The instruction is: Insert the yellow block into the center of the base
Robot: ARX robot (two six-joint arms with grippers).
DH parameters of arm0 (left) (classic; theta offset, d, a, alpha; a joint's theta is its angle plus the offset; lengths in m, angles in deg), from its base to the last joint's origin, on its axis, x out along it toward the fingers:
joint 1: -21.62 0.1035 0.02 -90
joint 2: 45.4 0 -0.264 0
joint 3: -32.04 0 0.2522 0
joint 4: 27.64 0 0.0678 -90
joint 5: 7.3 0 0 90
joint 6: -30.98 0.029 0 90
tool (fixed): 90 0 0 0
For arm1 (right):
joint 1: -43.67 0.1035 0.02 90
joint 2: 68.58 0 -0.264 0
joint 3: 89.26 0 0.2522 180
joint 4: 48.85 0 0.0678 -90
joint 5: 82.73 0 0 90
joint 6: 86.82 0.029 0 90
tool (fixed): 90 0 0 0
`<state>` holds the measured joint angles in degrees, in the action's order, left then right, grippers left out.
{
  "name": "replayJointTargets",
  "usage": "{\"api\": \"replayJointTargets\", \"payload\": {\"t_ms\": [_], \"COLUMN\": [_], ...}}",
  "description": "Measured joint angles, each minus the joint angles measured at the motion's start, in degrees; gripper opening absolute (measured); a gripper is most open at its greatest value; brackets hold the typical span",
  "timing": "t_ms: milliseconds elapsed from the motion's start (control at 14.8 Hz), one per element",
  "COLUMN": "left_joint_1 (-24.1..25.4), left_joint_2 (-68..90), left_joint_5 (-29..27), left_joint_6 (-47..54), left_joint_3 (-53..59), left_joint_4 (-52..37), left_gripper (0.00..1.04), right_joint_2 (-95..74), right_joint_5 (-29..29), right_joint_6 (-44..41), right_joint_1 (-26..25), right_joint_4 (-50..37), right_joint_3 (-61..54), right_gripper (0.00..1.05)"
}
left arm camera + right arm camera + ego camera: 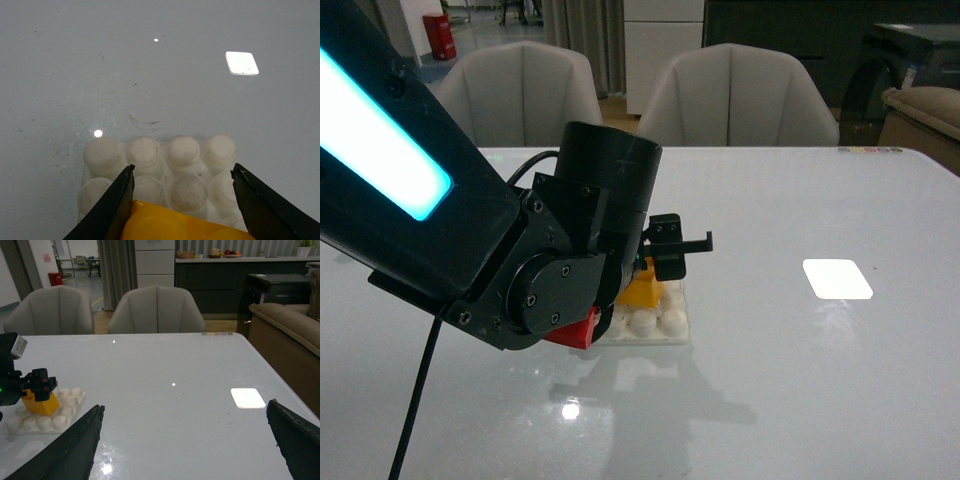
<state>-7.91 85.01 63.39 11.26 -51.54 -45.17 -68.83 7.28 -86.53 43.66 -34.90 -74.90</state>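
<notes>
The yellow block [642,292] sits on top of the white studded base [660,322], with my left gripper [655,262] shut on it from above. In the left wrist view the yellow block [165,224] shows between the two black fingers [112,205], over the base's middle studs [186,186]. From the right wrist view the yellow block [39,402] rests on the base [67,405] at the far left, beneath the left gripper [35,384]. My right gripper [185,440] hangs open over bare table, well away from the base.
A red piece [578,328] shows under the left arm at the base's near corner. A smooth white rectangle [837,278] lies on the table to the right. Two grey chairs [740,95] stand behind the table's far edge.
</notes>
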Motion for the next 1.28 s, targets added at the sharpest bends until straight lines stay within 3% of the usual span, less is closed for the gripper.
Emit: {"api": "replayJointTargets", "payload": {"t_ms": [405, 607, 944, 1214, 1282], "left_joint_1": [-0.44, -2.93, -2.86, -1.90, -0.46], "left_joint_2": [0.74, 4.33, 5.33, 3.72, -1.31], "left_joint_5": [-2.34, -14.16, -13.11, -9.62, -8.63], "left_joint_6": [0.00, -5.53, -9.03, -8.31, -6.60], "left_joint_3": [-0.70, -6.97, -6.99, -3.32, -0.26], "left_joint_4": [0.44, 7.23, 7.98, 1.75, -3.63], "left_gripper": [0.55, 0.55, 0.56, 0.99, 0.98], "right_joint_2": [0.00, 0.00, 0.00, 0.00, 0.00], "right_joint_5": [0.00, 0.00, 0.00, 0.00, 0.00], "right_joint_6": [0.00, 0.00, 0.00, 0.00, 0.00], "right_joint_1": [0.00, 0.00, 0.00, 0.00, 0.00], "right_joint_4": [0.00, 0.00, 0.00, 0.00, 0.00], "right_joint_3": [0.00, 0.00, 0.00, 0.00, 0.00], "right_gripper": [0.98, 0.98, 0.98, 0.98, 0.98]}}
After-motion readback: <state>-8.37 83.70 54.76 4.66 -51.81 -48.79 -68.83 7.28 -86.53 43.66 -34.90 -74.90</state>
